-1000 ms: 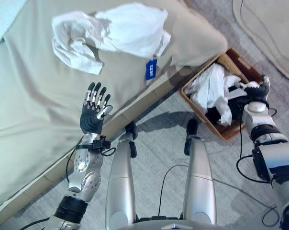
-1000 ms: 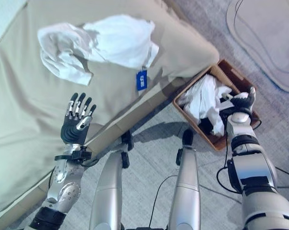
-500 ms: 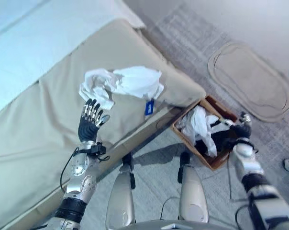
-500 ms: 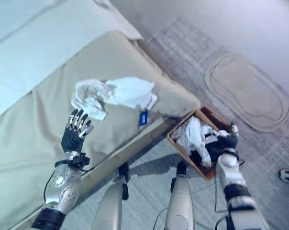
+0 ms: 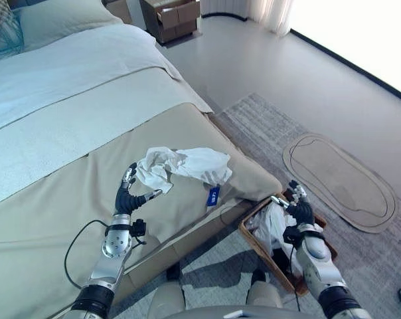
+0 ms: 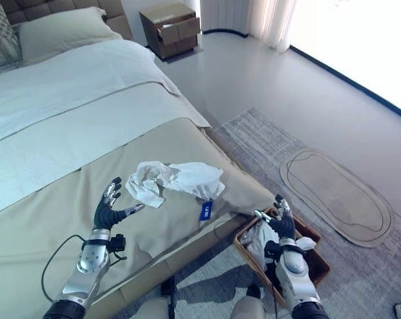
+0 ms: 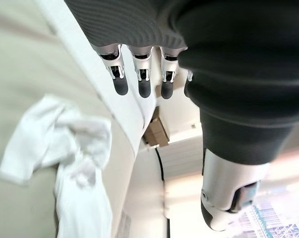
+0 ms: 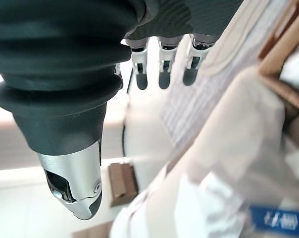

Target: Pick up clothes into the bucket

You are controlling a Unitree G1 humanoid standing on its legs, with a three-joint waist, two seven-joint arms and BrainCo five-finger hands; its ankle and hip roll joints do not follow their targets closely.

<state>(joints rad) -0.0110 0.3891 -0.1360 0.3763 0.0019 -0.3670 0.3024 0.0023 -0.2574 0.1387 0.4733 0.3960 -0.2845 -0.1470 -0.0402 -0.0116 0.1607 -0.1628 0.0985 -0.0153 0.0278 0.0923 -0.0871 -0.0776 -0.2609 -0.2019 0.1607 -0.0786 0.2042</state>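
White garment lies crumpled on the tan bed cover, near the bed's foot corner; blue tag hangs just below it on the cover's edge; left hand raised over the cover just beside the garment's near end, fingers spread and straight, holding nothing; brown basket on the floor beside the bed, white clothes already inside; right hand above the basket, fingers open, empty; oval mat lies beyond.
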